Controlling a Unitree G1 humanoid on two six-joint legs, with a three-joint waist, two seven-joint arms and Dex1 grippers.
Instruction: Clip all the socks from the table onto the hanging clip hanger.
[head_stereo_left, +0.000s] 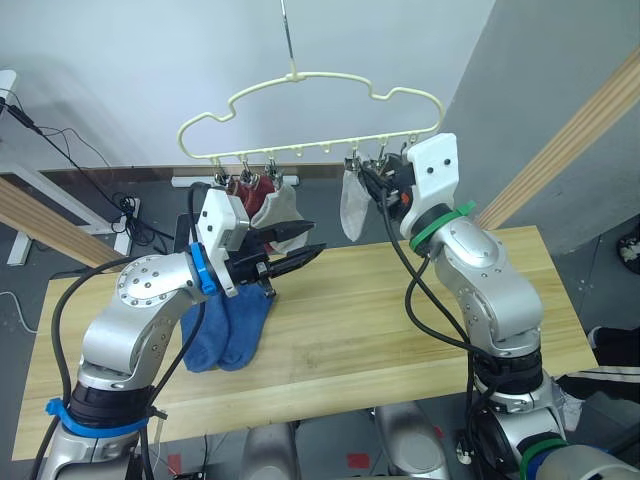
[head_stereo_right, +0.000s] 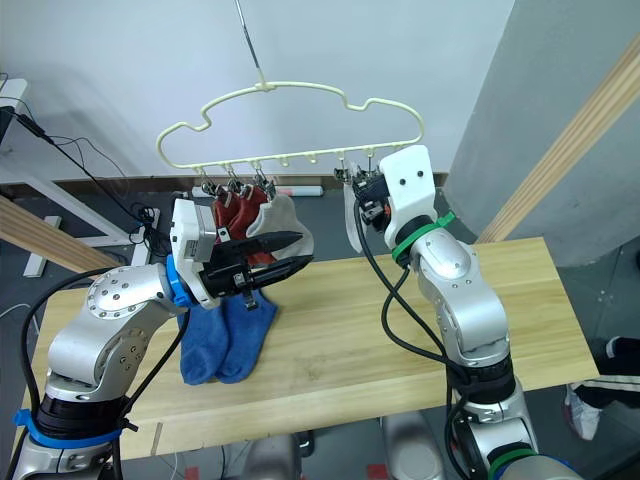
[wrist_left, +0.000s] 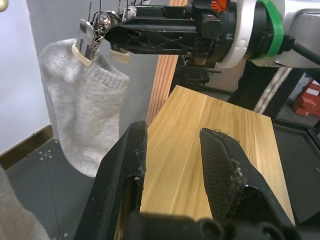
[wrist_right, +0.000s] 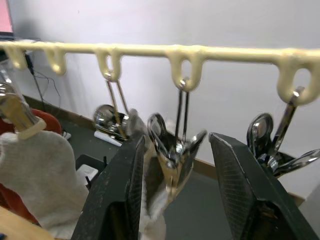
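Note:
The pale-yellow clip hanger (head_stereo_left: 310, 78) hangs on its hook above the far edge of the table (head_stereo_left: 400, 330). Red socks (head_stereo_left: 257, 195) and a grey sock (head_stereo_left: 285, 207) are clipped at its left end. A second grey sock (head_stereo_left: 352, 205) hangs right of the middle. Two blue socks (head_stereo_left: 228, 325) lie side by side on the table's left part. My left gripper (head_stereo_left: 315, 238) hovers open and empty above them, below the clipped grey sock. My right gripper (wrist_right: 175, 140) is raised to the hanger, open, with a metal clip (wrist_right: 172, 155) between its fingers.
Slanted wooden poles of a frame stand at the right (head_stereo_left: 560, 150) and the left (head_stereo_left: 40, 220). Cables lie on the dark floor behind the table (head_stereo_left: 120, 215). The right half of the table is bare wood.

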